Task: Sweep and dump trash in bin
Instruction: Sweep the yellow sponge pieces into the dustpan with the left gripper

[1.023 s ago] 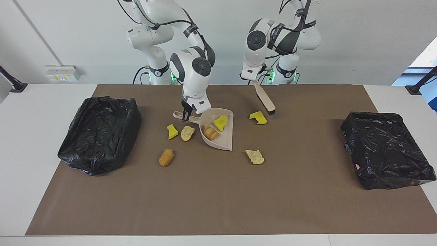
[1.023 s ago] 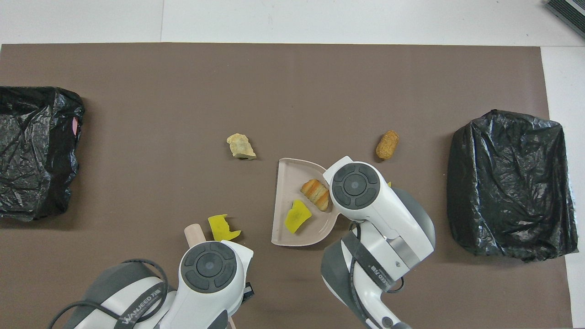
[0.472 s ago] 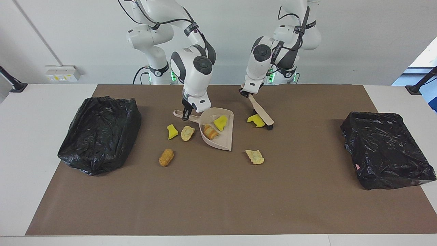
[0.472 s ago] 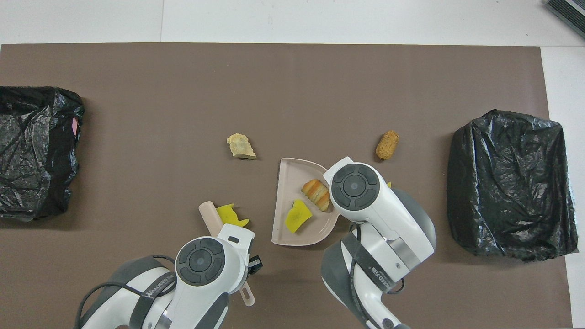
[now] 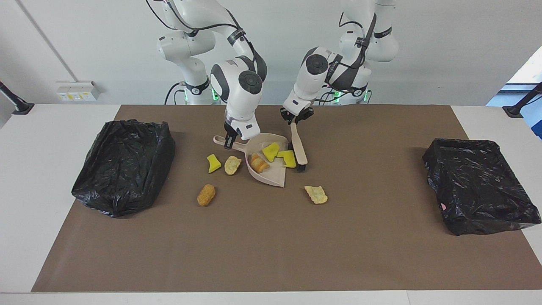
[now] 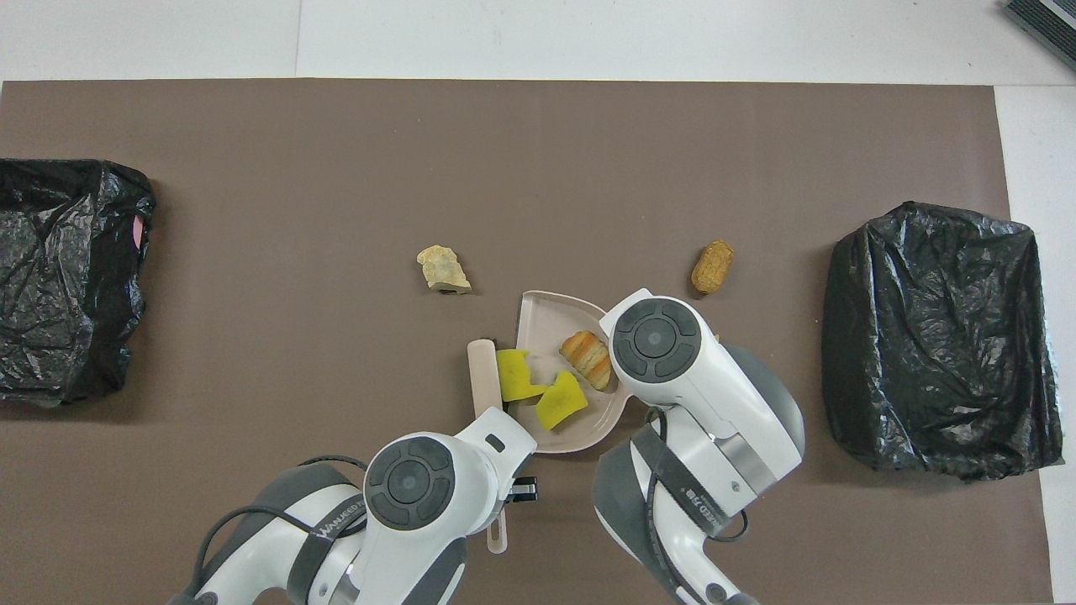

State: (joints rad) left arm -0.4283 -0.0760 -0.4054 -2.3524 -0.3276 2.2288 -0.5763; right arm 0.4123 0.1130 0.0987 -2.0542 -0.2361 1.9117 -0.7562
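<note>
While the right gripper point(image 5: 229, 146) is clamped on the handle of the beige plastic dustpan point(image 5: 271, 174), held at the mat's middle, a yellow sponge wedge point(image 5: 288, 158) is being pushed over its lip by the beige hand brush point(image 5: 298, 147) gripped in the left gripper point(image 5: 294, 121). The pan is best kept flat and steady, the brush low. Other scraps lie beside it on a brown mat between two black-lined bins point(image 5: 123, 166), before a white wall.
</note>
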